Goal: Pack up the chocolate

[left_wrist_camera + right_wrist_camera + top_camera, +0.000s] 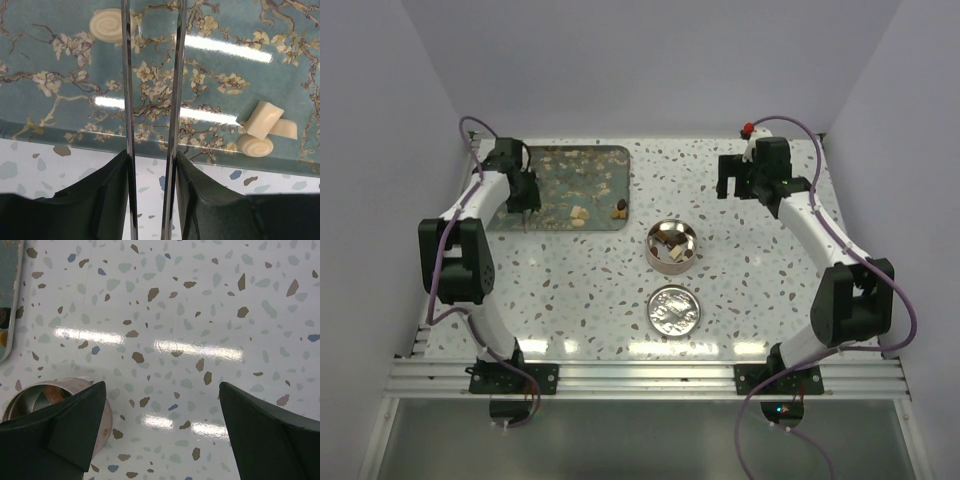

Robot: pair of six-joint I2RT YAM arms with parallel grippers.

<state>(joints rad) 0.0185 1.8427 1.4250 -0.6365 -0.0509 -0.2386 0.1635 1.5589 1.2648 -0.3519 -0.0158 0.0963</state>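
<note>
All the way apart: spreading the right gripper point(162, 385) over speckled table point(200, 315), clasping nothing, with one dark finger overlapping the tin point(30, 400) in the wrist view. Holding the left gripper point(530, 209) above the near-left part of the tray point(560, 165), released, its thin steel blades point(127, 100) standing a narrow slot apart. Pinching nothing that shows, though the tips are running off the top of the wrist view.

Facing pale lilac walls point(650, 60) on three sides. Working over white terrazzo flecked brown and blue, with an aluminium rail point(640, 375) running along the near edge under both bases. Taking up the far-left area: the teal, blossom-printed tray. Sitting mid-table, well apart from both grippers: the round metal tin, and just nearer than it, the lid point(674, 310) lying flat.

Lying in two places, the chocolate point(672, 243): several cream and dark lumps inside the tin, and the others on the tray. Among those, three cream pieces point(262, 127) bunching by its near edge, a dark lump point(620, 208) toward its near-right corner, and a cream swirl point(106, 25) just beside one blade.
</note>
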